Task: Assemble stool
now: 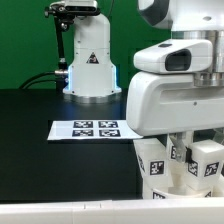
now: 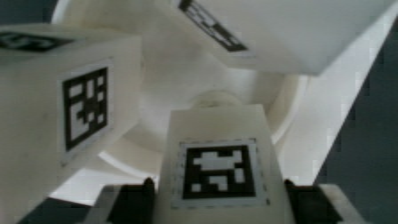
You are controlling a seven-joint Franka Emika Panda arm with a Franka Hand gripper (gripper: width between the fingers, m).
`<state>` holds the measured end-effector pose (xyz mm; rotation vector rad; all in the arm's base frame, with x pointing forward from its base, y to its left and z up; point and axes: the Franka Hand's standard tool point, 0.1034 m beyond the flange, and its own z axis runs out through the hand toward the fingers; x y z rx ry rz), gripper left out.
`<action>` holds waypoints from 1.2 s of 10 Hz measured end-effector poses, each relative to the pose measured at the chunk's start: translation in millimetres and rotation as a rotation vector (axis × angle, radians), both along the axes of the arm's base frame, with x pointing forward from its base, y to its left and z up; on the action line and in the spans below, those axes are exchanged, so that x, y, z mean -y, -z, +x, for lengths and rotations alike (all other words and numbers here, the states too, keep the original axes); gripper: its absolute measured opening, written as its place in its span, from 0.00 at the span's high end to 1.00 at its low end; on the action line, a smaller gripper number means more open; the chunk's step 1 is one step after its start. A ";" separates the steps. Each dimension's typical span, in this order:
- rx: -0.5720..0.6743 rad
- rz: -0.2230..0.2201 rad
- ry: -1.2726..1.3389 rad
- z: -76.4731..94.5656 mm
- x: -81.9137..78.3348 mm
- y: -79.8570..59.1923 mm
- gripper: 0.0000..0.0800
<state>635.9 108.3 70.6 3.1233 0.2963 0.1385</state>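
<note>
- I am holding a leg (image 2: 221, 160) clamped in the tool (image 2: 217, 203), over the seat (image 2: 329, 140).
- Next I am judging: twisting the leg in its socket.

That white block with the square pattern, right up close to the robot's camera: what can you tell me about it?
It is a stool leg, a chunky white block that looks like plastic, with a black-and-white square marker tag on its near face. It sits between the tool's two dark fingers, which appear closed on its sides. Its far end points at the seat, a white rimmed dish; whether they touch cannot be told. Two other tagged legs stand close by.
</note>
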 end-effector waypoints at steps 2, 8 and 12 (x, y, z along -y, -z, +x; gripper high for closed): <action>-0.004 0.050 0.315 -0.4 -2.5 0.4 0.58; -0.018 0.139 0.883 -2.9 -3.6 2.5 0.58; -0.063 0.211 1.600 -5.2 -18.3 2.1 0.58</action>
